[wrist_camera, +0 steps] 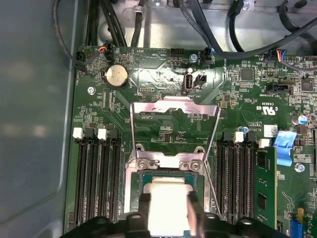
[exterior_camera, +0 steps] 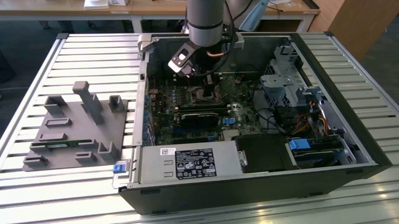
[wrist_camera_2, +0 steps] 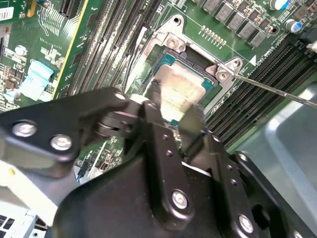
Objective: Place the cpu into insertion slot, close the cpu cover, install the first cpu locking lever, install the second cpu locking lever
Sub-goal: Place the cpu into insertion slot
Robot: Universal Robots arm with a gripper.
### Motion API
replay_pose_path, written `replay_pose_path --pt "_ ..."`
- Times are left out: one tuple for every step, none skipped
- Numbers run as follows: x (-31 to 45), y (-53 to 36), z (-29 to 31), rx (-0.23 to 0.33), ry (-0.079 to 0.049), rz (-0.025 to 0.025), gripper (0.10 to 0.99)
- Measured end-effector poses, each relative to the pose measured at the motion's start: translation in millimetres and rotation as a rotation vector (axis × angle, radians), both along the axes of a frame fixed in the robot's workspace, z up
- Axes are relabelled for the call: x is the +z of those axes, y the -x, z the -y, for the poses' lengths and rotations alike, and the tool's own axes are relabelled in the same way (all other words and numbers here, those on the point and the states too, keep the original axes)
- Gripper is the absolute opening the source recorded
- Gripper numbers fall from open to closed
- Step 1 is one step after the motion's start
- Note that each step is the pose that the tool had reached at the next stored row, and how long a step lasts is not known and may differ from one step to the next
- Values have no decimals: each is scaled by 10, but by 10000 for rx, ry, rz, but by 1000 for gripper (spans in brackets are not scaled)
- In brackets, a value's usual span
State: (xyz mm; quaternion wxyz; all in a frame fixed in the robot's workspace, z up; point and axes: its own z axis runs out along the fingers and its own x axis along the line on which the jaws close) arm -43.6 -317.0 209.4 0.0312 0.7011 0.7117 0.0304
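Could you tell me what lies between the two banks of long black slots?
In the first wrist view, the insertion slot with the cpu in it; the cpu cover stands open.

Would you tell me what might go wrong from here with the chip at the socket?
1. The claw is closing on the cpu at the insertion slot; if it sits tilted, pressing could damage the slot.
2. The cpu cover is open beside the claw, and a thin lever crosses nearby; withdrawing could snag either.

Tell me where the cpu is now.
In the first wrist view, the cpu sits at the insertion slot beneath the hand, between two banks of long black slots.
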Motion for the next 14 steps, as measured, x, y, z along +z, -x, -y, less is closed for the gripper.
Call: replay_pose_path --pt "3 0 0 0 -1 -3 416" --pt "7 0 0 1 -1 -9 357" --pt "10 0 0 0 0 -12 298" --pt "16 0 0 0 1 -16 298" --pt "17 0 0 0 -1 -15 180" --pt "17 0 0 -2 -2 -14 122" --pt "17 0 0 -7 -3 -14 122" --pt "18 0 0 -12 -1 -15 106" --pt "19 0 0 -13 0 -16 106" --pt "19 0 0 -14 0 -16 106" --pt "22 0 0 -14 2 -17 106" --pt "25 0 0 -14 3 -18 106" --pt "29 0 1 -14 2 -17 106" --pt "33 0 1 -14 1 -16 106"
